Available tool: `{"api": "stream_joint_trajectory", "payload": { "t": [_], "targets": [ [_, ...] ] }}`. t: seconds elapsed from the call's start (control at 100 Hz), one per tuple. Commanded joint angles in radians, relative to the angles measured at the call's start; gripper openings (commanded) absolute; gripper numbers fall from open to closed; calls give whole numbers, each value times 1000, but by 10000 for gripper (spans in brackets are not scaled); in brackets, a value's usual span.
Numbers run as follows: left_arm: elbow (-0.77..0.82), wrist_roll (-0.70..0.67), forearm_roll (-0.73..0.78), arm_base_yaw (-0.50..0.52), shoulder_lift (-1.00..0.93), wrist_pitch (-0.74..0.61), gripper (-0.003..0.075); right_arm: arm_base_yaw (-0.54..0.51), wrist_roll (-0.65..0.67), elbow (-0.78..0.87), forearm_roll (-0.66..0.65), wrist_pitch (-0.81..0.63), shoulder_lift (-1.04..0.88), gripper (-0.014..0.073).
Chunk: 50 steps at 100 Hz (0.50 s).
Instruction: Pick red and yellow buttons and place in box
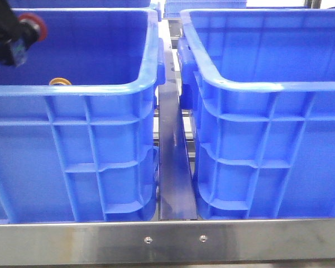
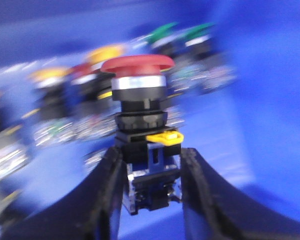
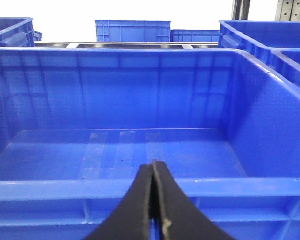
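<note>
**Steadily now: carry the red button across without losing it**

Largest first: two blue crates sit side by side, the left crate (image 1: pixel 72 89) holding the stock of buttons and the box (image 1: pixel 268 84) on the right showing a bare floor in the right wrist view. Between them runs a dark divider strip (image 1: pixel 176 167). Over the left crate, the left gripper (image 2: pixel 151 175) is clamped on the black body of the red button (image 2: pixel 137 64), cap upward. My judgement: lift clear of both rolled rims before crossing, keep the button upright, and release low over the box's floor. The right gripper (image 3: pixel 154 200) hangs before the box, fingers pressed together, holding nothing. A yellow button (image 1: pixel 60 82) waits in the left crate.
</note>
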Motion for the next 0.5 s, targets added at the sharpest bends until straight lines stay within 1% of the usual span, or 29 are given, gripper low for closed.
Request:
{"api": "stream_joint_trajectory", "payload": {
  "t": [0.0,0.12,0.24,0.3,0.37,0.49],
  "targets": [
    [-27,92,-137,1,-49,-59,1,-2,4,4,-8,-74,-21,-102],
    [-27,235,-305,1,-55,-43,0,-2,4,4,-8,-74,-21,-102],
    [-27,366,-480,1,-55,23,0,-2,4,4,-8,-74,-21,-102],
    [-27,420,-544,-3,-55,51,0,-2,3,4,-8,-74,-21,-102],
    [-27,459,-592,-21,-55,70,0,-2,3,4,-8,-74,-21,-102],
    [-27,463,-599,-67,-55,84,0,-2,3,4,-8,-74,-21,-102]
  ]
}}
